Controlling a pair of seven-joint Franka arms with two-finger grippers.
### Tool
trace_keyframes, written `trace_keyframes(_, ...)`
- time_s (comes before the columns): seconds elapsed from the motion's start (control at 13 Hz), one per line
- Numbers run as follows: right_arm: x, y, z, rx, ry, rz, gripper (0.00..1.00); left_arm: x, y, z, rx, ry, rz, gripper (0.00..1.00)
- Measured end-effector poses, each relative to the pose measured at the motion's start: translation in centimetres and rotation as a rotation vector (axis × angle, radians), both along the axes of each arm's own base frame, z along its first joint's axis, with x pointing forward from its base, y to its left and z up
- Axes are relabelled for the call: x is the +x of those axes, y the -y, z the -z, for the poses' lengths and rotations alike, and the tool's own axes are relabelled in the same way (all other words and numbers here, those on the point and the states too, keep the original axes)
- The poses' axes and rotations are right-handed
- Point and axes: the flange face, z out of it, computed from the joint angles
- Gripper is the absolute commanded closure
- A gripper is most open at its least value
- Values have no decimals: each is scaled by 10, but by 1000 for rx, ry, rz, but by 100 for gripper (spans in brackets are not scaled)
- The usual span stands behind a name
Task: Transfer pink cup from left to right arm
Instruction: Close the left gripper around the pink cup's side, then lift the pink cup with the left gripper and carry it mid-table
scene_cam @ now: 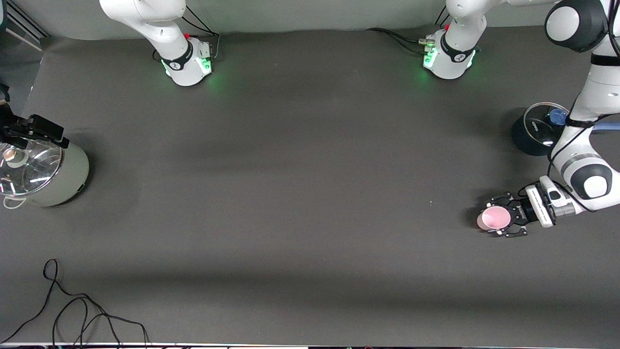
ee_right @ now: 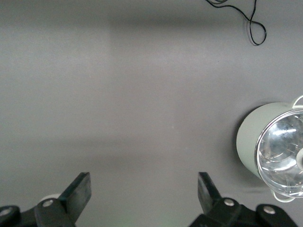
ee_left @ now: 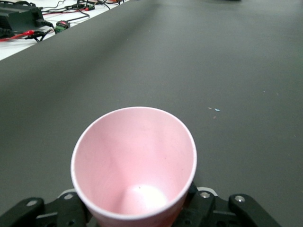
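Note:
The pink cup (scene_cam: 493, 218) is at the left arm's end of the table, gripped by my left gripper (scene_cam: 501, 216), whose black fingers (scene_cam: 500, 198) close on its sides. It is held low over the dark table with its mouth up; I cannot tell whether it touches the table. In the left wrist view the cup (ee_left: 135, 156) fills the foreground and hides part of the left gripper (ee_left: 137, 213). My right gripper (scene_cam: 34, 130) is over the right arm's end, above the grey-green pot. In the right wrist view the right gripper (ee_right: 144, 182) is open and empty above bare table.
A grey-green pot with a glass lid (scene_cam: 43, 169) stands at the right arm's end and also shows in the right wrist view (ee_right: 277, 151). A dark pot with a glass lid (scene_cam: 535, 130) stands by the left arm. A loose black cable (scene_cam: 72, 310) lies near the front edge.

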Motion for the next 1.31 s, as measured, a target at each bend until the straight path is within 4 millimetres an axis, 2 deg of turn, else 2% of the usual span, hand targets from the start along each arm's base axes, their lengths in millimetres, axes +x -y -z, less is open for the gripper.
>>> trace_keyframes(0.15, 1, 0, 2, 0, -4, 0, 0, 14, 20, -10, -24, 12, 12, 100)
trace_keyframes(0.31, 1, 0, 3, 0, -5, 0, 0, 34, 60, -25, -56, -22, 25, 100)
trace_keyframes(0.46, 2, -1, 2, 0, -3, -2, 0, 54, 118, -39, -90, -60, 32, 100)
trace_keyframes(0.69, 2, -1, 2, 0, -2, -2, 0, 85, 225, -67, -82, -86, -6, 100)
trace_keyframes(0.85, 2, -1, 2, 0, 0, -2, 0, 98, 294, -95, -79, -110, -69, 100)
trace_keyframes(1.08, 3, -2, 0, -1, 10, -4, 0, 107, 374, -146, -128, -138, -190, 100)
trace_keyframes(1.31, 4, -3, -2, 2, 21, -6, 0, 102, 455, -198, -176, -162, -260, 100)
